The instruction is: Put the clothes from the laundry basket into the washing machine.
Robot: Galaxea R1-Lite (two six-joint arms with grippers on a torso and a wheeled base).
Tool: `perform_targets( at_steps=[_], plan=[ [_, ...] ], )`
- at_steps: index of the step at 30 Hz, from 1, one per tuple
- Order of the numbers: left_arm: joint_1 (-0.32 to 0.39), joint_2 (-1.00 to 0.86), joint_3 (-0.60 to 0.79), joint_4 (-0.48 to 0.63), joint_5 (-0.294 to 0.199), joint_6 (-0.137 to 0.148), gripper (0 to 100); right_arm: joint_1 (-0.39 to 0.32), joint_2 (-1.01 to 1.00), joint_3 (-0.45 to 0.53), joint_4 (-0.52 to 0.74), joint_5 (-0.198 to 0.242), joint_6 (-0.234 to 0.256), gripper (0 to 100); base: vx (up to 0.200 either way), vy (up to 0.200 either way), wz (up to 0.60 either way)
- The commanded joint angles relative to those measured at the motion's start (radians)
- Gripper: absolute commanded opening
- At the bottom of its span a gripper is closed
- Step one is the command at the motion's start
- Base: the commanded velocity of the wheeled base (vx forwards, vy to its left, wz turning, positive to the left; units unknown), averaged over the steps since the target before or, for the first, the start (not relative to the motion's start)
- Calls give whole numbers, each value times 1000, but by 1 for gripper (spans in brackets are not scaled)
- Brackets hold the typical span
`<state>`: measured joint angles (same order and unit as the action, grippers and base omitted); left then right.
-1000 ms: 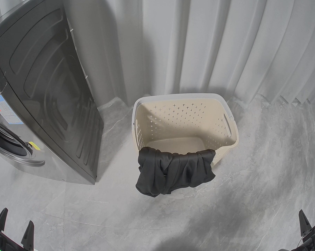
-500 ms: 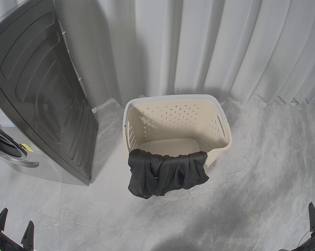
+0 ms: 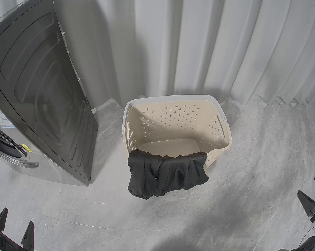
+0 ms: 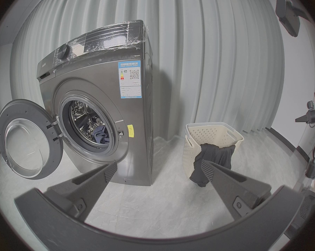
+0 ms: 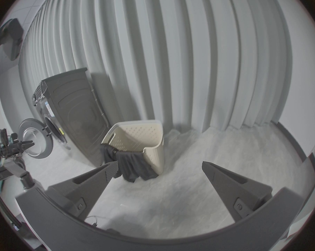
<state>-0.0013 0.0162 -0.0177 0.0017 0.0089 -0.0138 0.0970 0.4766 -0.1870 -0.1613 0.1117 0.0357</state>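
Observation:
A cream laundry basket (image 3: 220, 122) stands on the floor in the middle of the head view. A black garment (image 3: 166, 173) hangs over its near rim, and the rest of the inside looks bare. The grey washing machine (image 4: 105, 88) stands to the basket's left with its round door (image 4: 28, 140) swung open and dark cloth (image 4: 100, 135) lying in the drum. My left gripper (image 3: 15, 222) is low at the near left, open and holding nothing. At the near right edge my right gripper (image 3: 308, 186) is also open, well short of the basket (image 5: 140, 136) and garment (image 5: 129, 164).
White pleated curtains (image 3: 199, 35) close off the back, right behind the basket and machine. Grey marble-look floor (image 3: 147, 220) lies open between the grippers and the basket. The machine's side panel (image 3: 42, 98) stands close to the basket's left.
The head camera turned a little to the right early on. Since then my right gripper has risen along the right edge of the head view. Left gripper, basket and garment stayed put.

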Motion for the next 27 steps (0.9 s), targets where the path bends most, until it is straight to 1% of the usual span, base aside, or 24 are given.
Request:
perform_targets(
  at_steps=[1,3,4,6,8,10,11,12,13,14,18,19,20,22,25,27],
  plan=[
    [0,-12,16,0,-7,-3,100,188,537,-74,-118,26,29,100,0,0,0],
    [0,-12,15,0,-7,-3,100,204,596,-100,-138,26,33,100,0,0,0],
    [0,-12,16,0,-7,-3,100,221,652,-115,-167,25,39,100,0,0,0],
    [0,-12,16,0,-4,-5,100,228,706,-126,-210,20,50,100,0,0,0],
    [0,-12,15,0,-3,-11,100,237,778,-129,-281,-1,69,100,0,0,0],
    [0,-12,16,0,-3,-18,100,267,836,-131,-339,-38,82,100,0,0,0],
    [0,-12,16,0,-3,-18,100,270,841,-131,-342,-41,82,100,0,0,0],
    [0,-12,16,0,-3,-18,100,296,889,-132,-379,-75,96,100,0,0,0],
    [0,-12,16,0,-3,-17,100,316,927,-135,-400,-92,108,100,0,0,0],
    [0,-12,15,0,-3,-17,100,322,939,-138,-408,-96,115,100,0,0,0],
    [0,-12,16,0,-3,-17,100,372,1027,-177,-460,-121,173,100,0,0,0],
    [0,-12,16,0,-3,-18,100,397,1050,-204,-466,-139,213,100,0,0,0],
    [0,-12,16,0,-3,-18,100,409,1060,-218,-466,-150,230,100,0,0,0],
    [0,-12,16,0,-3,-20,100,438,1097,-261,-460,-185,263,100,0,0,0],
    [0,-12,16,0,-3,-20,100,461,1163,-310,-466,-227,270,100,0,0,0],
    [0,-12,16,0,-3,-21,100,471,1208,-348,-466,-247,270,100,0,0,0]
  ],
)
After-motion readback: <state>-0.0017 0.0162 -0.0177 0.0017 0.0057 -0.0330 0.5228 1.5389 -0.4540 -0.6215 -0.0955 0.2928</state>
